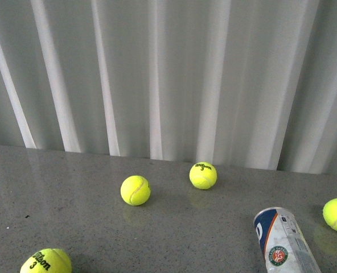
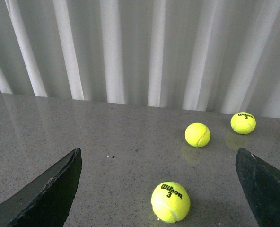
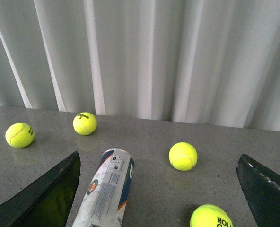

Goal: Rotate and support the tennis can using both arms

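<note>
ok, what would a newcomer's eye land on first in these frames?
The bright yellow tennis balls stand out first, scattered well apart across the grey table. Next comes the tennis can, lying on its side at the lower right of the front view, with one ball to its right, not touching it. A white pleated curtain hangs behind the whole table.
</note>
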`<state>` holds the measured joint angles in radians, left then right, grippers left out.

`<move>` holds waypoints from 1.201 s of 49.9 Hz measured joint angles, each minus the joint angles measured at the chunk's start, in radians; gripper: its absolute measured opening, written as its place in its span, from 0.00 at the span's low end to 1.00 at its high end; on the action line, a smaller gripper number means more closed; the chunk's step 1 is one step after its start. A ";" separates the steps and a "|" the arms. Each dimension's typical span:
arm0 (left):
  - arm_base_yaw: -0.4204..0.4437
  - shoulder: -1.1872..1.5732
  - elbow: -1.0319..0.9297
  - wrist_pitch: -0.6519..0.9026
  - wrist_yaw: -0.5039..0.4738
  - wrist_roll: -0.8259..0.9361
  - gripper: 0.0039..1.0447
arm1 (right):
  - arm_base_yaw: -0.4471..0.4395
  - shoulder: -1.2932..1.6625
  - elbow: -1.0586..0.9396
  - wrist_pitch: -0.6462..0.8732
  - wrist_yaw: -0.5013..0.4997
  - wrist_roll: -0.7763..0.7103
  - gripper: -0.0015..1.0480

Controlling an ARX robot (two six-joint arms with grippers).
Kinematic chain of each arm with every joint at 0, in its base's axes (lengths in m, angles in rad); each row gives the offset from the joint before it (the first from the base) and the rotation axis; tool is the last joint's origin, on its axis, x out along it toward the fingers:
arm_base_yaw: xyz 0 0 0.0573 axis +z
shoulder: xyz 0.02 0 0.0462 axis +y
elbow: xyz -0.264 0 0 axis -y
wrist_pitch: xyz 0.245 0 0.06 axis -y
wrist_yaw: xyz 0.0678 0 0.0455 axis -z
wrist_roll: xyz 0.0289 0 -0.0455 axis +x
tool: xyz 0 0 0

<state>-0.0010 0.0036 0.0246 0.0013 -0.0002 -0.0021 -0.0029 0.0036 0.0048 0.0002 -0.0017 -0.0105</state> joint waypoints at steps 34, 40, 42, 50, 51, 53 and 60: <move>0.000 0.000 0.000 0.000 0.000 0.000 0.94 | 0.000 0.000 0.000 0.000 0.000 0.000 0.93; 0.000 0.000 0.000 0.000 0.000 0.000 0.94 | 0.000 0.000 0.000 0.000 0.000 0.000 0.93; 0.000 0.000 0.000 0.000 0.000 0.000 0.94 | 0.000 0.000 0.000 0.000 0.000 0.000 0.93; 0.000 0.000 0.000 0.000 -0.001 0.000 0.94 | 0.032 0.166 0.064 0.075 0.103 -0.066 0.93; 0.000 0.000 0.000 0.000 0.000 0.000 0.94 | 0.031 0.215 0.084 0.118 0.109 -0.079 0.93; 0.000 0.000 0.000 0.000 0.001 0.000 0.94 | 0.027 0.290 0.118 0.186 0.111 -0.089 0.93; 0.000 0.000 0.000 0.000 0.000 0.000 0.94 | -0.021 0.702 0.359 0.377 0.028 -0.032 0.93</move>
<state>-0.0010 0.0036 0.0246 0.0013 -0.0002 -0.0021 -0.0242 0.7059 0.3641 0.3767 0.0265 -0.0422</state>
